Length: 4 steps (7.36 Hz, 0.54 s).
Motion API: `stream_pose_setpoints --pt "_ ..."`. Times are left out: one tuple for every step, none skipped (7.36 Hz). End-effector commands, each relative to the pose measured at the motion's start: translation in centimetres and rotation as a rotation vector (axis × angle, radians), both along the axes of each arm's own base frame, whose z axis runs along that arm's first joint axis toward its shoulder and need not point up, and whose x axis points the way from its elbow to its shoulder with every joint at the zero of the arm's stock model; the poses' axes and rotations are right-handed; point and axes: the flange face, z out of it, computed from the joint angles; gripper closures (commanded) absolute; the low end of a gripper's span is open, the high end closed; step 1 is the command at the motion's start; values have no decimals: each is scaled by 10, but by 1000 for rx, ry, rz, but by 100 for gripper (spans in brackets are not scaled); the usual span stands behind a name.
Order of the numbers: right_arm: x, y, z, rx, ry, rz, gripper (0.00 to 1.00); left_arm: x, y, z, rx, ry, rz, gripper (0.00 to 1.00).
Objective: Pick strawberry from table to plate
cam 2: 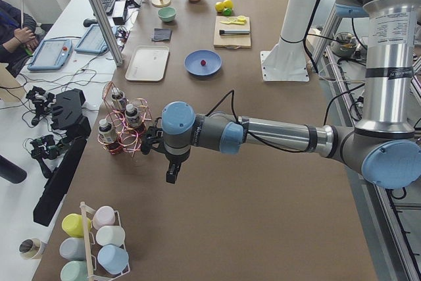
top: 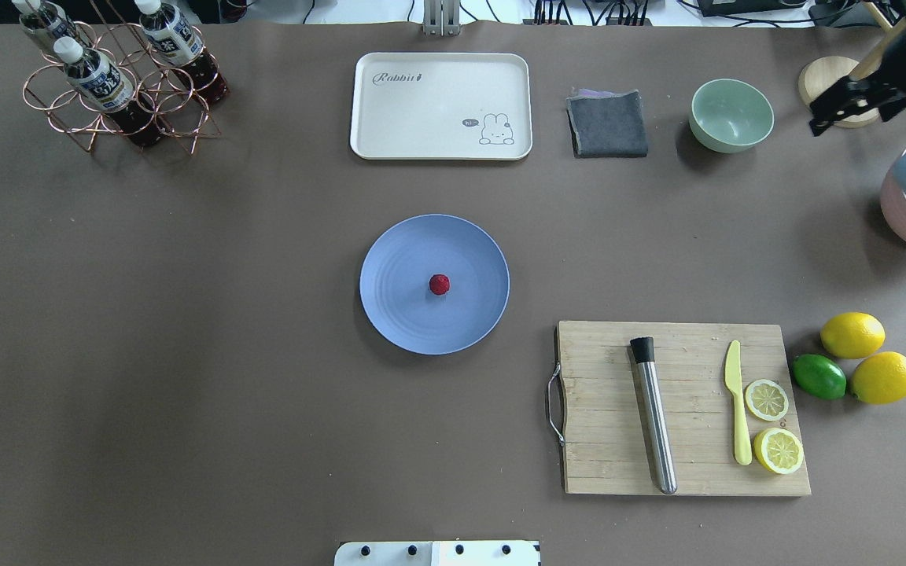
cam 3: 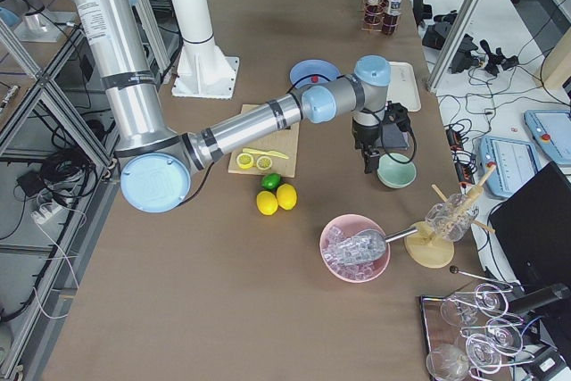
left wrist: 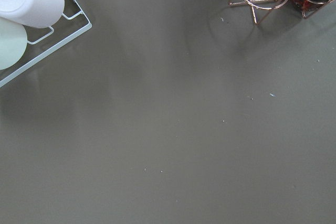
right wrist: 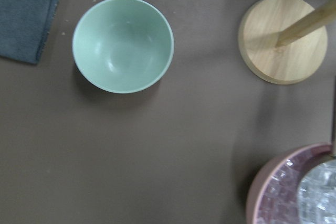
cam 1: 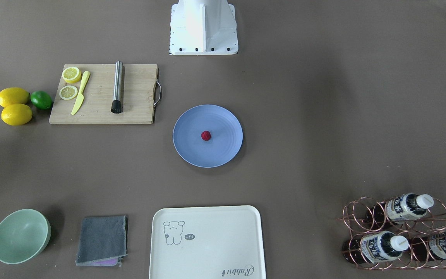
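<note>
The small dark-red strawberry [cam 1: 206, 135] [top: 439, 284] lies near the middle of the round periwinkle-blue plate [cam 1: 223, 153] [top: 398, 314], on the grey-brown table [cam 1: 304, 116]. Neither gripper is near it. My left gripper [cam 2: 172, 174] hangs over bare table beside the copper bottle rack, far from the plate; whether it is open or shut, I cannot tell. My right gripper [top: 821, 119] [cam 3: 368, 165] hovers above the table next to the mint-green bowl, a dark blurred shape whose finger gap I cannot make out. No fingers show in either wrist view.
A wooden cutting board [top: 602, 440] carries a steel muddler, a yellow knife and lemon halves, with two lemons and a lime [top: 819, 376] beside it. At the far edge are a cream tray [top: 441, 106], grey cloth [top: 607, 124], green bowl [top: 731, 115], bottle rack [top: 119, 86] and pink ice bowl [right wrist: 294, 192].
</note>
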Motion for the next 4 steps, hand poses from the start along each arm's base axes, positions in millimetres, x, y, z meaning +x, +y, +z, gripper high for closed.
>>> stream_pose_setpoints --pt "101 27 87 -15 20 -21 0 0 4 6 -4 -5 4 2" --pt "133 33 125 -8 8 -64 0 -1 4 6 -8 1 3 2" --pt "155 49 153 -38 8 -45 0 -1 4 8 -15 2 0 2" --pt "163 62 167 -60 11 -30 0 -1 4 9 -18 3 0 2"
